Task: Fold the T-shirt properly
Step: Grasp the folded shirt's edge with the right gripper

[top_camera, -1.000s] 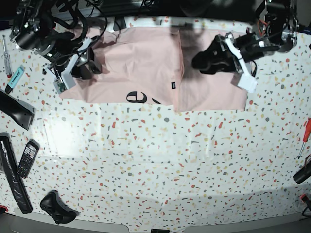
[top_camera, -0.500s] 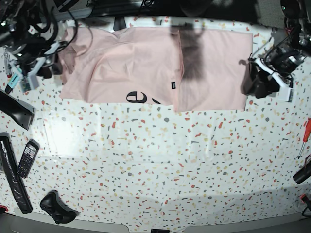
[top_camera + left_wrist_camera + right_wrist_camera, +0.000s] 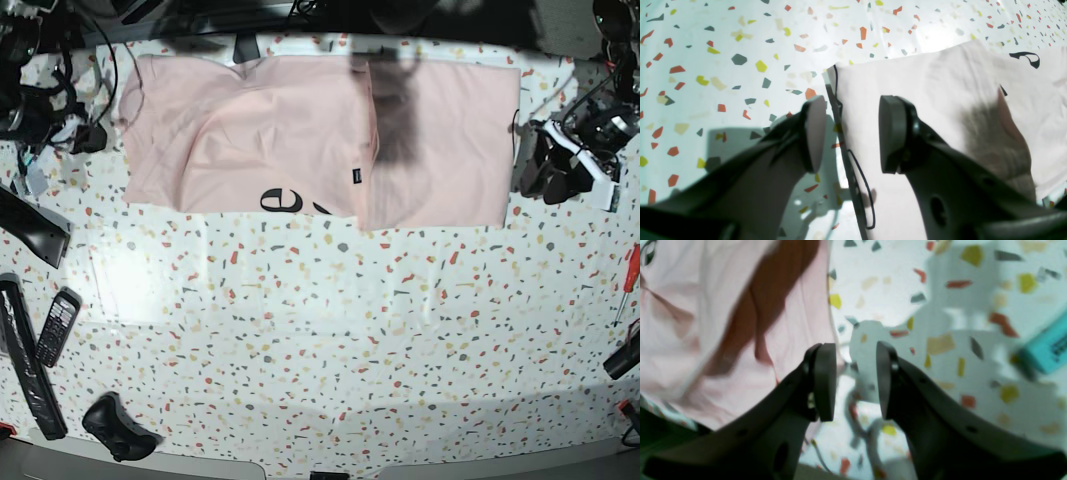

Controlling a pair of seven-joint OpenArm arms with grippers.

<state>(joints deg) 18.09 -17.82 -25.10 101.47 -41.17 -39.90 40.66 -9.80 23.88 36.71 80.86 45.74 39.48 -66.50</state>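
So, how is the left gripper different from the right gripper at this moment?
The left gripper stands over the T-shirt's edge, one finger above the cloth and one above the table; the right gripper is beside the cloth, above bare table. The left gripper's jaws stand wider apart than the right gripper's. Both are open and hold nothing.

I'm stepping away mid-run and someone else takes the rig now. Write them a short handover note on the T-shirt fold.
Left gripper: open, empty, just off the shirt's side edge.
Right gripper: open, empty, over bare table beside the opposite edge.
T-shirt: flat at the far side of the table, one side panel already folded over the middle, a bit of black lettering showing at the near edge.
Done: first side fold, by the look of it.
Left: fold the other side in, then fold lengthwise into a compact stack.
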